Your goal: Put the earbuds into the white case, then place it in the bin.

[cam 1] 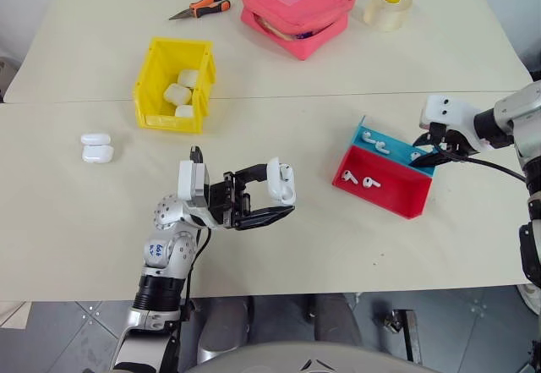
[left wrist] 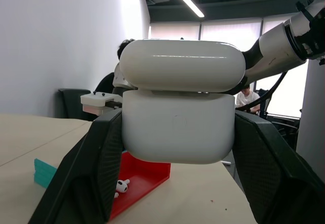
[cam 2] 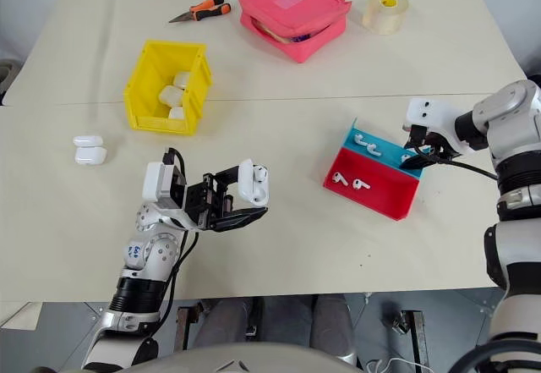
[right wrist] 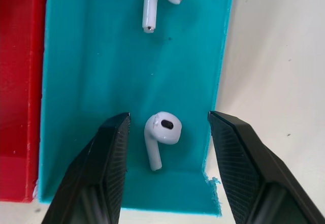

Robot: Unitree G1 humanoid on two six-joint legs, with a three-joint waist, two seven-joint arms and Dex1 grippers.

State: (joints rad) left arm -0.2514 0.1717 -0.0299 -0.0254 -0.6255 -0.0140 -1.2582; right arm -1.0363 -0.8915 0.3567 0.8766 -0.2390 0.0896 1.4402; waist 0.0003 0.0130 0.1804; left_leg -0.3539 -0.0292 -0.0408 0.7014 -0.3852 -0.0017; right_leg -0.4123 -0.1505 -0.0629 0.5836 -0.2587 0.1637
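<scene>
Two joined desks (cam 1: pixel 279 212) carry everything: the yellow bin (cam 1: pixel 174 83) with three cases near the far left, the red-and-blue tray (cam 1: pixel 385 172) toward the right edge. The white case (cam 1: pixel 281 181) is clamped in the left gripper (cam 1: pixel 272 197). An earbud (right wrist: pixel 161 136) is straddled, untouched, by the right gripper (right wrist: pixel 167 148), jaws apart.

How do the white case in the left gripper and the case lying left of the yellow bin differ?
The held case is clamped above the table in the left gripper; the other case rests on the table. The held case's lid is ajar; the other's lid is open too. Both are glossy white and rounded.
</scene>
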